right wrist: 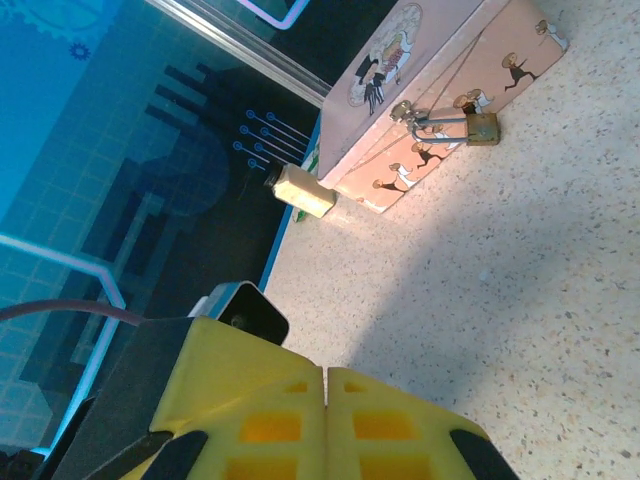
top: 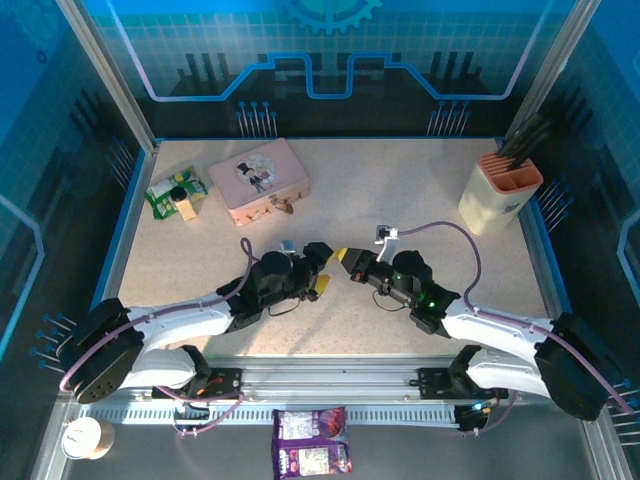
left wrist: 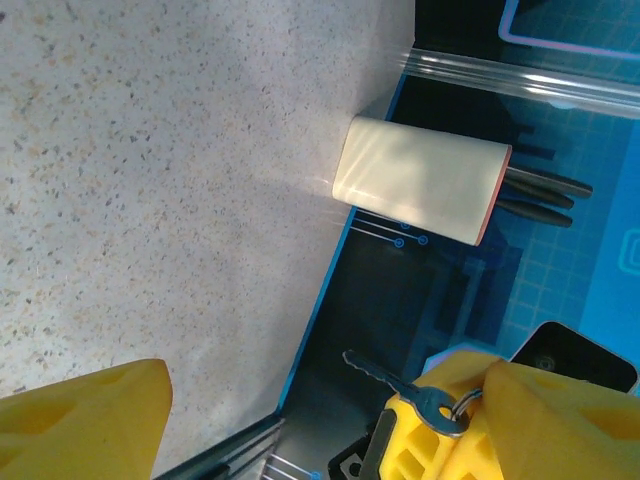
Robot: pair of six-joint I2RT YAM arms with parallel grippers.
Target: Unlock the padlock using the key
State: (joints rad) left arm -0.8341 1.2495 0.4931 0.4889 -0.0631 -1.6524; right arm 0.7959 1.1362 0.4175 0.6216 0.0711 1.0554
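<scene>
**Right gripper** [right wrist: 326, 375]: yellow plastic fingers with square pockets, pressed flat together along one seam. In the left wrist view the key [left wrist: 398, 385] juts out at their tips, so I judge it is pinched there by the bow, though the contact itself is hidden.

**The key:** thin silver-grey metal, with the toothed blade free in the air and a small ring through the bow. I expect it to be light, stiff and slick, and apt to pivot in a narrow pinch. I would grip flat across the bow and leave the blade clear.

**Left gripper** [left wrist: 320, 410]: smooth yellow fingers spread wide with nothing between them. The key's bow sits just beside one of them.

**The padlock** [right wrist: 481, 128]: well ahead of the right jaws, up and to their right. It has a small brass body and a thin silver shackle through the hasp of the pink tin [right wrist: 430, 60], and it hangs against the tin's front. It looks hard, smooth and light, and will likely swing when the key pushes, so I would steady the body by its flat sides. The keyhole is too small to make out.

**Table** [right wrist: 560, 300]: a speckled, matt, stone-look top spreading beyond both jaws.

**Cream holder** [left wrist: 420, 180]: far ahead of the left jaws, rounded and smooth, with dark handles poking out
</scene>
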